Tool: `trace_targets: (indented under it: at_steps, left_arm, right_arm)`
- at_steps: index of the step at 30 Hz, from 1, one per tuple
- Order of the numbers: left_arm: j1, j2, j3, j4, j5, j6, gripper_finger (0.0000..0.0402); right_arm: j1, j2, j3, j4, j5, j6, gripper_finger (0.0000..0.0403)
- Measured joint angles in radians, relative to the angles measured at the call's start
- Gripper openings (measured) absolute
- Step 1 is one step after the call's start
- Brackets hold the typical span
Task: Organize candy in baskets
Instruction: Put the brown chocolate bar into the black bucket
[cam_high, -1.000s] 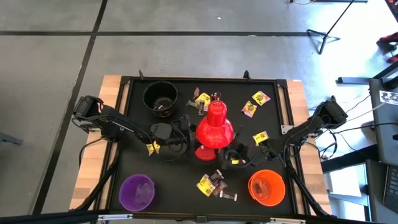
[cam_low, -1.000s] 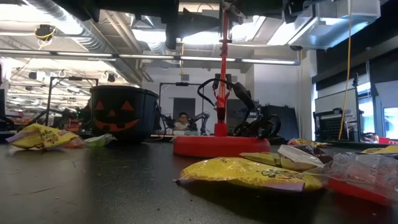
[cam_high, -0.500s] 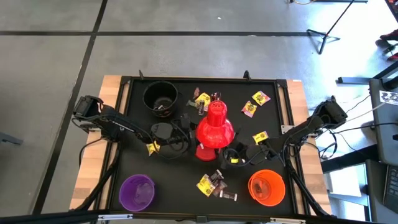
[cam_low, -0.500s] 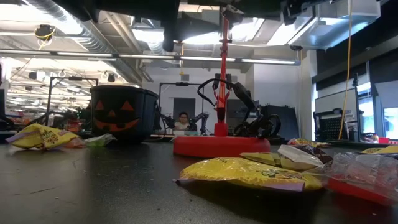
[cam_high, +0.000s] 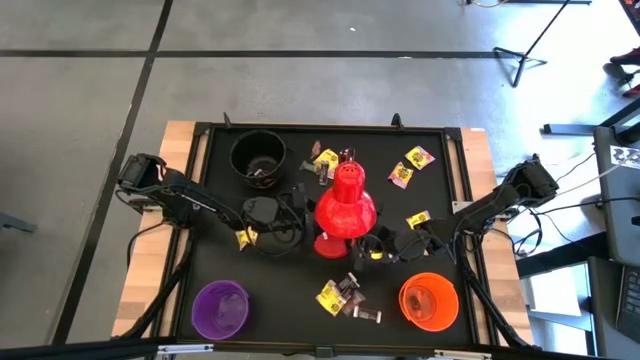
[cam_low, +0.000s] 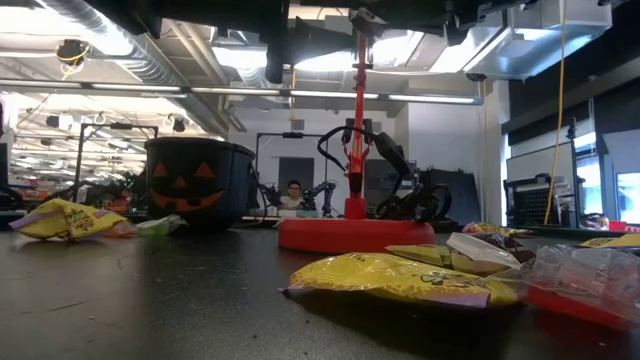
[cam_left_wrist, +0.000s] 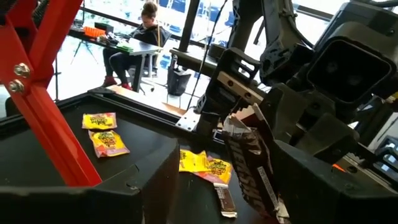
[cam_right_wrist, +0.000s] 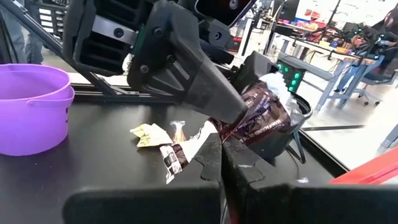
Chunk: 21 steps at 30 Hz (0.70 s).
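Observation:
A dark brown candy (cam_left_wrist: 249, 165) hangs in the air beside the red lamp (cam_high: 345, 205), with my right gripper (cam_right_wrist: 222, 149) shut on it. My left gripper (cam_left_wrist: 233, 183) is open, its two fingers standing on either side of that candy. In the high view the lamp head partly hides both grippers, the left (cam_high: 300, 220) and the right (cam_high: 368, 248). Yellow candies (cam_high: 418, 156) and brown ones (cam_high: 352, 290) lie scattered on the black mat. The black basket (cam_high: 258, 155), the purple basket (cam_high: 220, 308) and the orange basket (cam_high: 429, 301) stand upright. My right gripper pinches one end of the brown wrapper (cam_right_wrist: 239, 134) between its two shut fingers, coming in about level. The candy sticks out beyond the fingertips, clear of the table. My left gripper has one finger (cam_right_wrist: 199, 74) lying close along the wrapper; I cannot tell whether it touches.
The red lamp's base (cam_low: 355, 232) and upright post stand mid-table, right next to both grippers. A yellow candy (cam_left_wrist: 205, 165) lies on the mat below the held one. A raised frame (cam_high: 460, 180) borders the mat. A person sits far behind the table (cam_left_wrist: 140, 34).

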Motion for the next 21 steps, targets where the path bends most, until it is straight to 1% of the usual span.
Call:
trace_targets:
  at_steps: [4, 11, 14, 17, 21]
  left_arm:
    - [0.0, 0.0, 0.0, -0.002, 0.0, 0.002, 0.0223]
    - [-0.001, 0.0, 0.0, -0.002, 0.001, 0.003, 0.0161]
    - [-0.001, 0.0, 0.0, -0.003, 0.0, 0.004, 0.0139]
    - [0.0, 0.0, 0.0, -0.005, -0.002, 0.024, 0.0125]
    - [0.0, 0.0, 0.0, -0.017, -0.002, 0.028, 0.0113]
  right_arm:
    - [0.0, 0.0, 0.0, -0.003, 0.001, 0.0, 0.0]
    - [0.0, 0.0, 0.0, -0.007, 0.003, 0.0, 0.0]
    - [0.0, 0.0, 0.0, -0.01, 0.003, 0.0, 0.0009]
    - [0.002, 0.0, 0.0, -0.01, 0.002, -0.003, 0.0037]
    - [0.002, -0.001, 0.0, -0.009, 0.003, -0.002, 0.0101]
